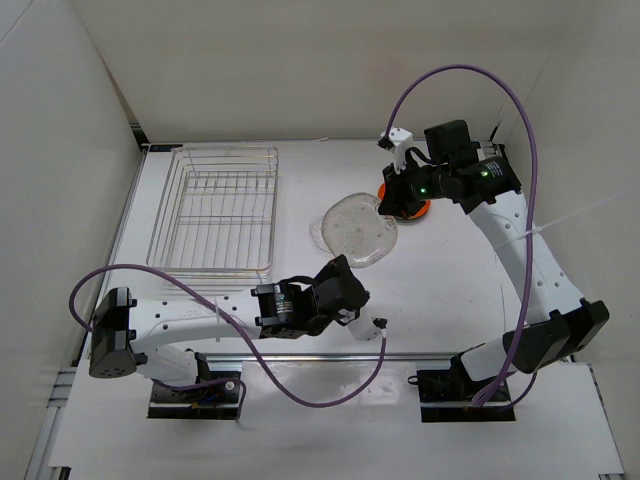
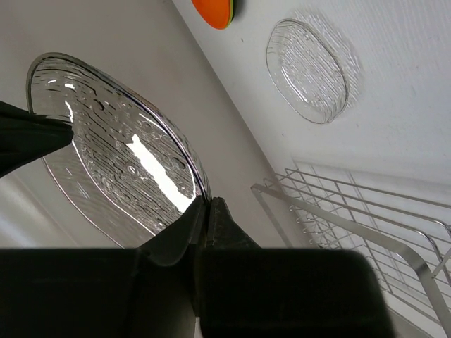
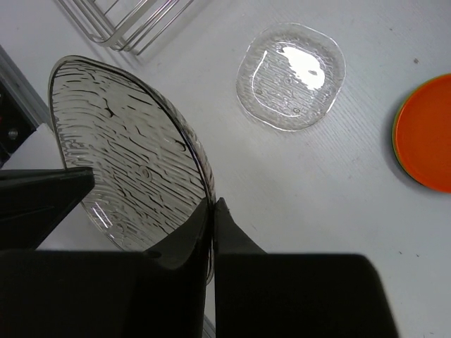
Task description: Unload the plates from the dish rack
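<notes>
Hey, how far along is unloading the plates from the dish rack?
Done: the dish rack looks empty; an orange plate and a clear plate lie on the table. In hand: both grippers clamp the same second clear plate, per wrist views. Left: setting that one down.

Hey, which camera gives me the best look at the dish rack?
The top external view: it shows the whole dish rack from above, with all four sides in frame. The left wrist view catches only a corner at its lower right, and the right wrist view only a corner at its top left.
</notes>
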### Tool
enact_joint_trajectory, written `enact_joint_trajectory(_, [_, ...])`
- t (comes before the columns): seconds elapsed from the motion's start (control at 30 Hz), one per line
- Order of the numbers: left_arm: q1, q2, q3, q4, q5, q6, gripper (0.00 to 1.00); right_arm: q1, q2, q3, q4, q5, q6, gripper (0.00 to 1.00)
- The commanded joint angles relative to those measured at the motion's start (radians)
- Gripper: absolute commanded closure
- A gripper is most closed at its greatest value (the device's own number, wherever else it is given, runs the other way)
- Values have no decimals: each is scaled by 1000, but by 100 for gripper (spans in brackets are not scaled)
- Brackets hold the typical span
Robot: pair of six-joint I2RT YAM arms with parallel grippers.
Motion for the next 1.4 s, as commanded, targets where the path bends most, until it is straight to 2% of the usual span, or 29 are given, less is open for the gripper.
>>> enact_joint_trajectory(0.0, [13,-8,16,45,-5,2,85,4,-17,-2,20,-19,-14,100])
enact_joint_trajectory(0.1, [38,1,7,45,-14,-7,53,4,-26,-2,31,-9,-4,100])
enact_joint_trajectory(0.13, [38,1,7,45,-14,-7,29,4,-26,-2,45,21,-4,100])
enact_joint_trajectory(0.2, [49,1,7,5,-14,-20,8,4,-26,-2,65,73,-4,100])
enact_joint_trajectory(0.23, [49,1,19,-66,-14,-45,0,4,-8,7,75,102,-4,100])
enact_joint_trajectory(0.37, [71,1,57,-312,-71,-143,0,-8,93,82,85,208,-53,100])
enact_joint_trajectory(0.47, [146,11,153,-430,-103,-251,0,-28,212,167,85,245,-66,100])
enact_joint_trajectory(0.53, [243,35,241,-446,-103,-329,0,-38,304,213,85,258,-31,100])
enact_joint_trajectory(0.57, [284,52,295,-469,-103,-427,0,-48,331,234,76,258,-11,100])
enact_joint_trajectory(0.6, [379,72,421,-508,-103,-479,0,-48,385,271,75,236,26,100])
enact_joint_trajectory(0.7, [519,120,620,-545,-57,-634,0,-48,480,325,75,205,92,100])
enact_joint_trajectory(0.73, [592,120,637,-533,-57,-661,0,-39,503,336,75,205,109,100])
enact_joint_trajectory(0.87, [719,80,637,-496,3,-785,0,-39,591,336,111,126,184,100])
enact_joint_trajectory(0.97, [798,57,695,-513,96,-888,0,-39,630,336,111,98,197,100])
enact_joint_trajectory(1.0, [818,46,714,-527,166,-905,0,-29,640,336,121,98,197,100])
enact_joint_trajectory(1.37, [881,-38,728,-483,323,-963,0,-29,732,327,167,89,218,100])
